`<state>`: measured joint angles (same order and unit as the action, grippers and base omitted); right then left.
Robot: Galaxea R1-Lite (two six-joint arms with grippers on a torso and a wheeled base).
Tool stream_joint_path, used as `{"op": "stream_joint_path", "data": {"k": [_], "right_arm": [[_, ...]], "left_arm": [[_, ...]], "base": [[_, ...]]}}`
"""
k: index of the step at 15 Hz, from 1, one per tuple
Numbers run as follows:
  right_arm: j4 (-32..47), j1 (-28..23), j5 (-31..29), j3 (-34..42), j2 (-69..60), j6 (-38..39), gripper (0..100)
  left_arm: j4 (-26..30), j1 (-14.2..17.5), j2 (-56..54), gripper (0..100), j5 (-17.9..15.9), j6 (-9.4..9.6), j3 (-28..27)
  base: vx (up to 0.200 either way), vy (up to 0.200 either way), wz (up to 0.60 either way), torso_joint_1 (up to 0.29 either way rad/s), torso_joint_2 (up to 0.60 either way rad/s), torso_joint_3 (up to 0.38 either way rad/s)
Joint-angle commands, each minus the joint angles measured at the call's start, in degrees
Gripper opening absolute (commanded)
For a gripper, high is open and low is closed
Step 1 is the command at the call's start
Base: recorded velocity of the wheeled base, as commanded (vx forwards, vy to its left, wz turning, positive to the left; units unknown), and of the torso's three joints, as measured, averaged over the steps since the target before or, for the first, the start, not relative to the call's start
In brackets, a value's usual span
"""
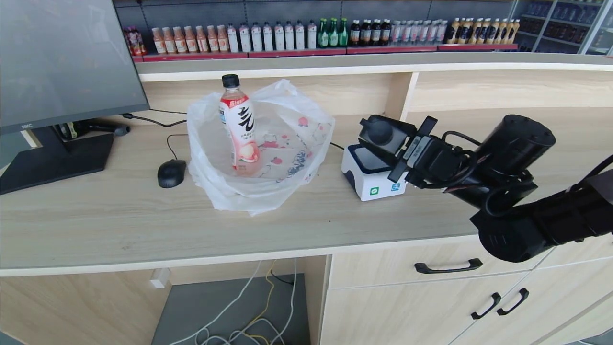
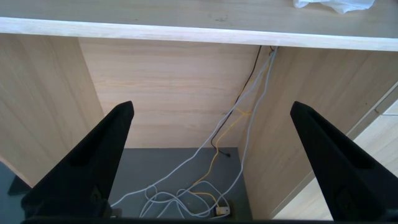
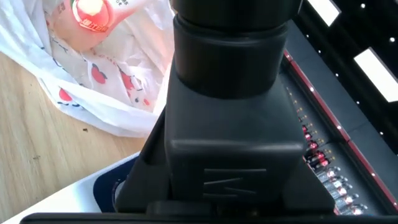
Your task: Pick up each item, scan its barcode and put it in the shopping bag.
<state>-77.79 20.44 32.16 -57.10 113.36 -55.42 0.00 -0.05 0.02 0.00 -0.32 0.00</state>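
A pink-and-white drink bottle [image 1: 239, 129] stands upright inside the open white shopping bag [image 1: 297, 139] on the wooden counter. To the right of the bag sits a white barcode scanner [image 1: 371, 184]. My right gripper [image 1: 400, 143] hovers just over the scanner, shut on a black boxy container [image 1: 380, 134] with a round cap. In the right wrist view that container [image 3: 224, 124] is close up, with the bag [image 3: 106, 93], the bottle [image 3: 93, 15] and the scanner [image 3: 99, 190] behind it. My left gripper [image 2: 205, 168] is open and empty, above counter height, facing the counter's kneehole.
A monitor [image 1: 62, 57] stands at the counter's left, with a black mouse [image 1: 171, 173] beside the bag. Shelves of bottles [image 1: 311, 33] line the back wall. Loose cables [image 2: 211, 174] lie under the counter. Drawers with black handles [image 1: 448, 267] are below the right side.
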Motion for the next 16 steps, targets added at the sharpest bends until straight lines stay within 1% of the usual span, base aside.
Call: {"op": "stream_joint_path", "data": {"k": [1,6,8,13,16], "right_arm": [[0.0,-0.93,0.62,-0.29,1.51,-0.04,0],[0.0,-0.93,1.33,-0.99,3.71,-0.22,0],[0.36,-0.93,1.15,-2.49,3.97,-0.22,0],[0.27,-2.34,1.06,-2.4,4.85,-0.22,0],[0.27,-2.25,0.98,-2.49,4.76,-0.22,0]], "left_arm": [[0.0,0.05,-0.02,100,0.0,-0.03,0.0],[0.0,-0.04,-0.02,100,0.0,0.05,0.0],[0.0,0.05,-0.02,100,0.0,-0.03,0.0],[0.0,0.05,-0.02,100,0.0,-0.03,0.0],[0.0,-0.04,-0.02,100,0.0,-0.03,0.0]], "base": [[0.0,0.0,0.0,0.0,0.0,0.0],[0.0,0.0,0.0,0.0,0.0,0.0],[0.0,0.0,0.0,0.0,0.0,0.0],[0.0,0.0,0.0,0.0,0.0,0.0],[0.0,0.0,0.0,0.0,0.0,0.0]]}}
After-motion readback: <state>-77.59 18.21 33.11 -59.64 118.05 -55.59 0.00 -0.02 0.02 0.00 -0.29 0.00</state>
